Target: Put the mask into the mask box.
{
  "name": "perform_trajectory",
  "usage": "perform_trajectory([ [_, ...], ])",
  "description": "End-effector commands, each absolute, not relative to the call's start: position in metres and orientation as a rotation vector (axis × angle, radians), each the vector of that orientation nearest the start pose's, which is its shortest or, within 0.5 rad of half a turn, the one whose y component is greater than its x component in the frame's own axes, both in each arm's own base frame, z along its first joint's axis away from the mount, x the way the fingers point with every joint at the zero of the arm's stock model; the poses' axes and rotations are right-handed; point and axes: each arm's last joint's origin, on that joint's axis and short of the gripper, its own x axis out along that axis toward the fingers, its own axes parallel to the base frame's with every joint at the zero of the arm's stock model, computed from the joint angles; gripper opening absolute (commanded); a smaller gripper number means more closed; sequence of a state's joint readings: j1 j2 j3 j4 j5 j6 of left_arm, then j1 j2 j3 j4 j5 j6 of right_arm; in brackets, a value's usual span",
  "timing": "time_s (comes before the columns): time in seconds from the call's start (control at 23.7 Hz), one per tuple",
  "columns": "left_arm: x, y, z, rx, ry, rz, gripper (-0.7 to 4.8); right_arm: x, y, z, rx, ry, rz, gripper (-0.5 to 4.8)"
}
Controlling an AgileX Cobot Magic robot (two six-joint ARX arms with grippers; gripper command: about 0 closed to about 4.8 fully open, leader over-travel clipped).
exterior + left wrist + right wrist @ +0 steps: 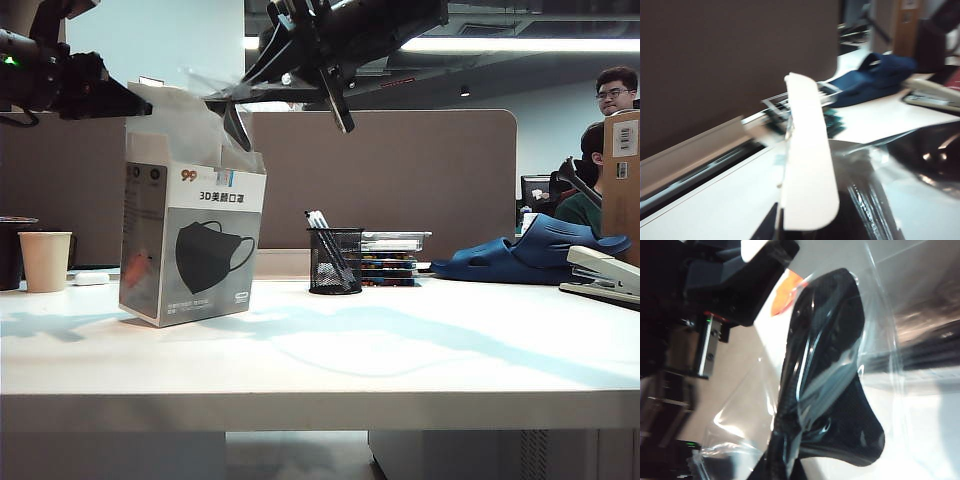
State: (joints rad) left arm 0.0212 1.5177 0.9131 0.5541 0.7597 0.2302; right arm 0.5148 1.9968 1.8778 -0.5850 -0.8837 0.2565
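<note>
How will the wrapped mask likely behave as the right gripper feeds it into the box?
Probably floppy: the mask bends in its crinkled wrapper below the right gripper. The glossy film looks slippery. The left gripper pinches the flap of the mask box, which may steady it.

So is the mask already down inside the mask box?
No: the right gripper holds the wrapped mask in the air above the mask box, whose top flap the left gripper pinches.

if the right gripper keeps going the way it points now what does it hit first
Probably the mask box: the right gripper, shut on the mask, angles down-left over its open top, beside the white top flap. Depth is unclear.
</note>
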Motion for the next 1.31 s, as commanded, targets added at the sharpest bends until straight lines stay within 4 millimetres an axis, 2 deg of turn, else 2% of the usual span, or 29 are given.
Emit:
perform_trajectory([
  [0.04, 0.329, -0.015, 0.276, 0.196, -0.061, -0.831, -0.07, 0.373, 0.239, 0.325, 0.452, 0.995, 1.249, -0.03],
  [0.34, 0.324, -0.018, 0.276, 0.189, -0.084, -1.012, -0.07, 0.372, 0.240, 0.328, 0.618, 1.124, 1.253, -0.03],
  [0.68, 0.324, -0.018, 0.277, 0.197, -0.101, -1.034, -0.07, 0.379, 0.244, 0.339, 0.673, 1.045, 1.287, -0.03],
  [0.84, 0.323, -0.019, 0.280, 0.191, -0.120, -1.053, -0.07, 0.382, 0.245, 0.329, 0.681, 1.079, 1.249, -0.03],
  [1.01, 0.323, -0.019, 0.284, 0.139, -0.117, -1.052, -0.07, 0.385, 0.247, 0.312, 0.704, 1.175, 1.218, -0.03],
  [1.31, 0.323, -0.019, 0.284, 0.142, -0.123, -1.053, -0.07, 0.387, 0.249, 0.302, 0.755, 1.261, 1.224, -0.03],
])
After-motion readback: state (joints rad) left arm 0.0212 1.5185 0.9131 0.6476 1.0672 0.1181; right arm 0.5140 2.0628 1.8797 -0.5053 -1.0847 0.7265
